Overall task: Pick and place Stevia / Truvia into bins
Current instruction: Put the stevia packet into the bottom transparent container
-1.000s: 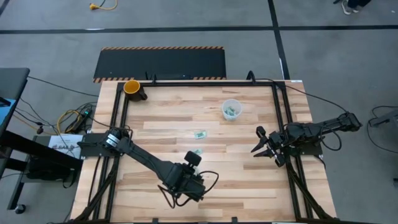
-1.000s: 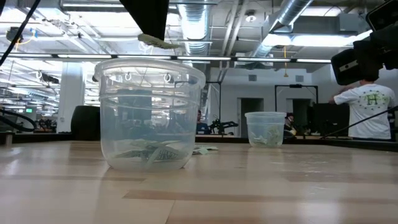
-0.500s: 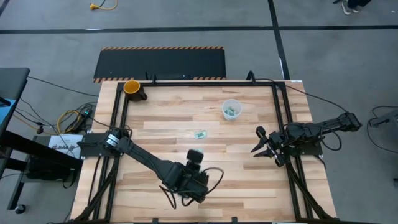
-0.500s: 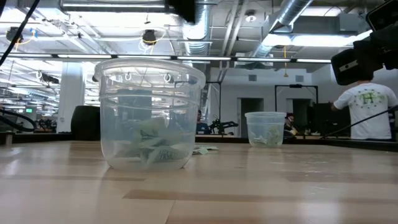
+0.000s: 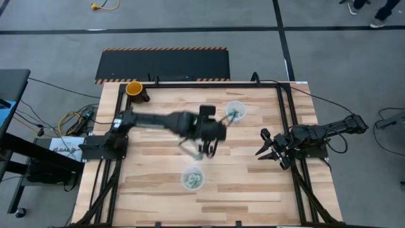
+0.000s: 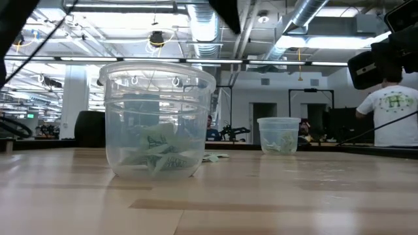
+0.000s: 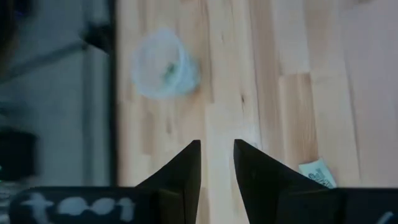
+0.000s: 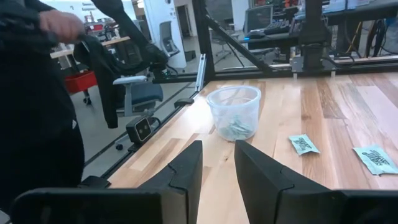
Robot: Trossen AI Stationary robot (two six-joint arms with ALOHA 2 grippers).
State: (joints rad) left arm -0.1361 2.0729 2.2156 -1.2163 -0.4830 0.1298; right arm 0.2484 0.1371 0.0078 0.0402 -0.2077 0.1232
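Wooden table (image 5: 253, 190), orange cup (image 5: 133, 88) at corner, left gripper (image 5: 205, 151) fingers apart mid-table, right gripper (image 5: 266, 147) fingers apart.

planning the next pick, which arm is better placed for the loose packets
Probably left: the left gripper hangs over mid-table with a packet beside it; the right gripper waits near the right edge.

Setting: robotics lab in an industrial hall. Evidence: exposed ducts (image 6: 307, 26) and strip lights on an open ceiling; grey concrete floor (image 5: 57, 47) marked with black tape lines; hazard-striped mat (image 5: 163, 64) at 12 o'clock of the wood counter (image 5: 172, 105); loose cables (image 5: 69, 120) at 9 o'clock; office chair (image 8: 140, 93), metal frames and monitors beyond; person (image 6: 392, 111) in a white shirt.
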